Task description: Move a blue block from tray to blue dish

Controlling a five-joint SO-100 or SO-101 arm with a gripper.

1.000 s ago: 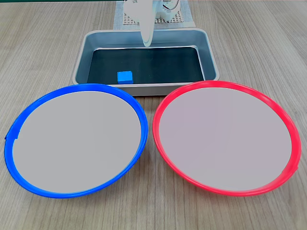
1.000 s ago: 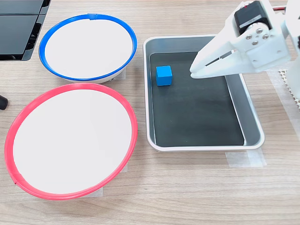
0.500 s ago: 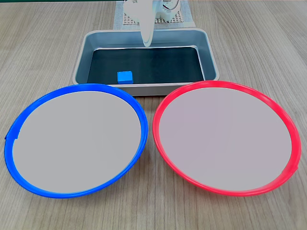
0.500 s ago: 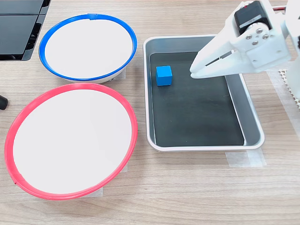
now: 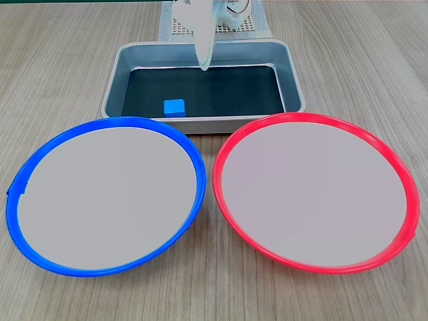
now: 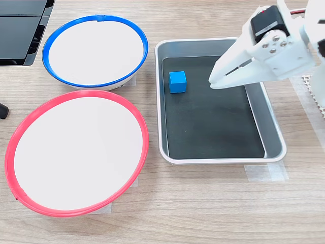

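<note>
The blue block [image 5: 174, 107] [image 6: 177, 82] rests on the dark bottom of the tray [image 5: 294, 80] [image 6: 274, 137], in the corner nearest the blue dish [image 5: 127, 121] [image 6: 144, 48]. That dish holds nothing. My white gripper [image 5: 204, 65] [image 6: 213, 84] hangs over the tray's middle, pointing down at a slant, its fingers together at the tips and holding nothing. It stands apart from the block, to the right of it in both exterior views.
A red-rimmed dish [image 5: 307, 116] [image 6: 76, 93] of the same size lies beside the blue one, also bare. A white mesh pad [image 5: 251, 25] sits behind the tray under the arm's base. A black object [image 6: 20, 30] occupies the second exterior view's top left corner.
The gripper has tipped slightly lower over the tray and shifted a little toward the second exterior view's right. The block and dishes have not moved.
</note>
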